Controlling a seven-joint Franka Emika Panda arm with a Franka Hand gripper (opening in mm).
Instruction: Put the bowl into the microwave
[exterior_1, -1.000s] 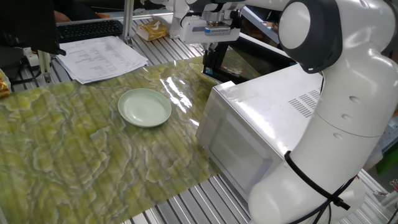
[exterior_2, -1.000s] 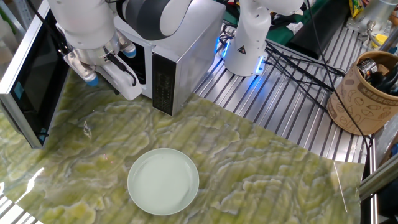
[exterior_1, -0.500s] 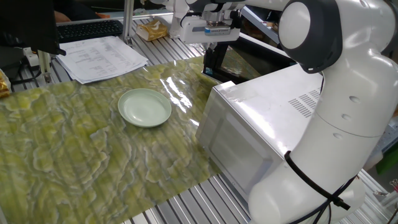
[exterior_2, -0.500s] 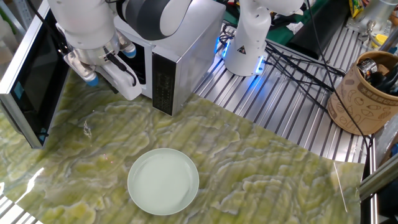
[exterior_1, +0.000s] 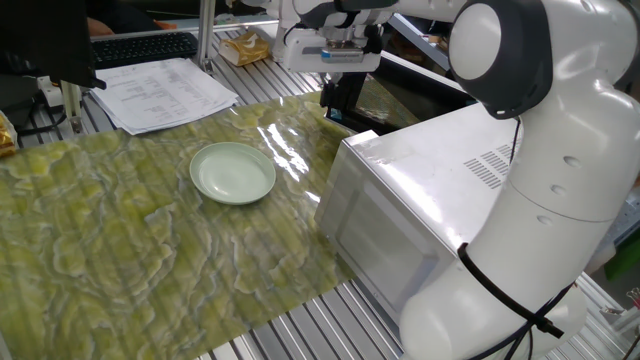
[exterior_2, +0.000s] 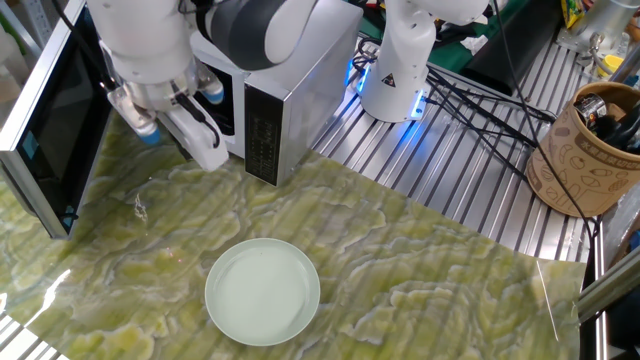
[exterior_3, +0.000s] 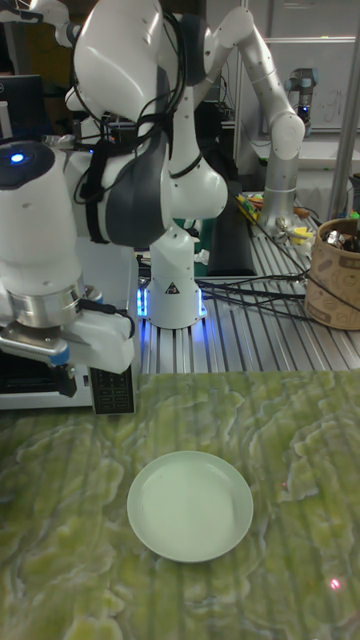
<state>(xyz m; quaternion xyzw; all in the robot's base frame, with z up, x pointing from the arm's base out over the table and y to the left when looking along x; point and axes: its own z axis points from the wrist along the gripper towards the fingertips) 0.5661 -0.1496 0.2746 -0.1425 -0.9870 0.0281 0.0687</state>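
Microwave (exterior_1: 430, 210), boxy and silver-grey, is standing at the right with its dark glass door (exterior_2: 55, 120) swung open. Green marbled mat (exterior_1: 150, 250) is lying flat, broad bare room around the glossy round bowl (exterior_1: 233, 172). Gripper (exterior_1: 335, 95) is hovering by the door; finger spacing: cannot tell.

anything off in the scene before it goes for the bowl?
Nothing stands out. The bowl sits upright and empty on the green mat, the microwave door is swung open, and the claw hangs near its opening.
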